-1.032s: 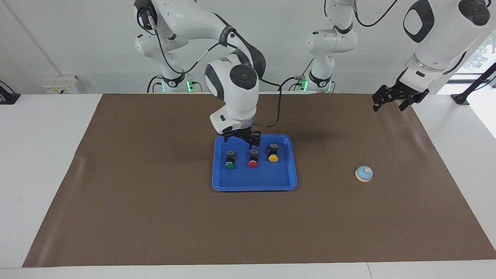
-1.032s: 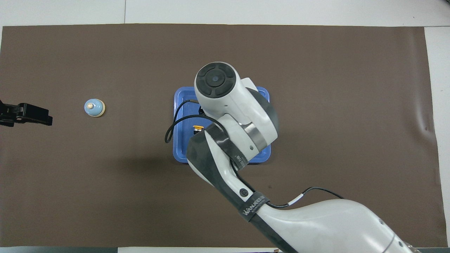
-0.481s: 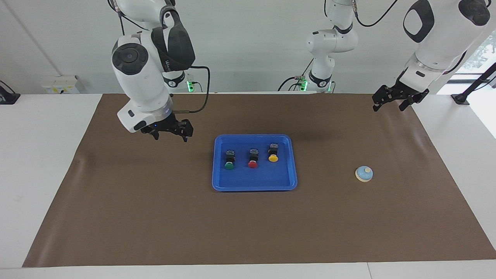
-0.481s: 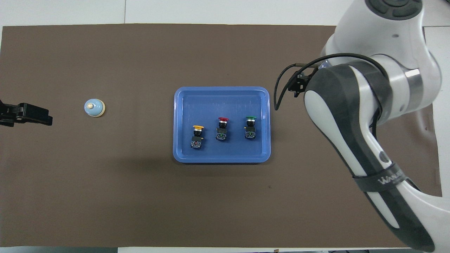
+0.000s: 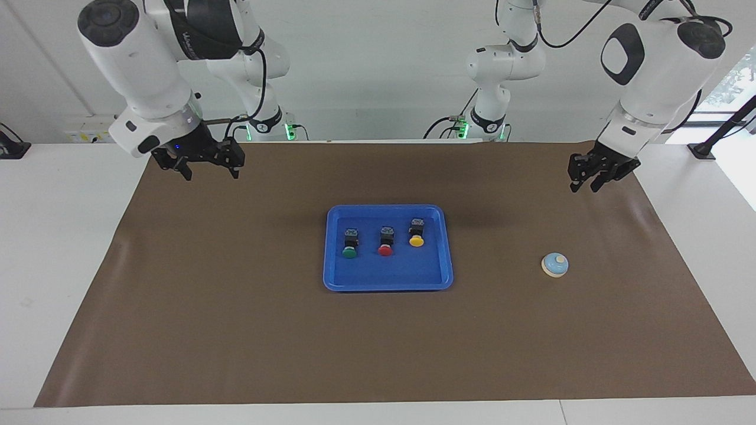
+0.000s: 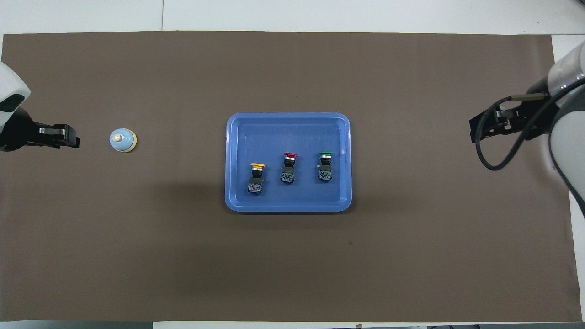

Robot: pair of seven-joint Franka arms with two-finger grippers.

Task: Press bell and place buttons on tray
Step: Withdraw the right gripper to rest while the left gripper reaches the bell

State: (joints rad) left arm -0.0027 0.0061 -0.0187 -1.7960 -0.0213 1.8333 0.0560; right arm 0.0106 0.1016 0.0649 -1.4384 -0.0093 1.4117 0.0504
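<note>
1. The blue tray sits mid-table on the brown mat, with bare mat open on every side.
2. On the tray, the green button, red button and yellow button lie in a row.
3. The bell stands toward the left arm's end of the table.
4. The right pincer hangs open and empty over the mat toward its own end.
5. The left pincer hangs over the mat edge at its own end; its fingers are about half open; I cannot tell whether they are moving.
6. The right arm's strap bears lettering, seemingly unreadable.

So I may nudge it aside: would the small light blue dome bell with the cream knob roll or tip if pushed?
The bell probably slides rather than rolls: it sits low on a flat cream base. Tipping seems unlikely, since the base looks wider than the dome.
</note>
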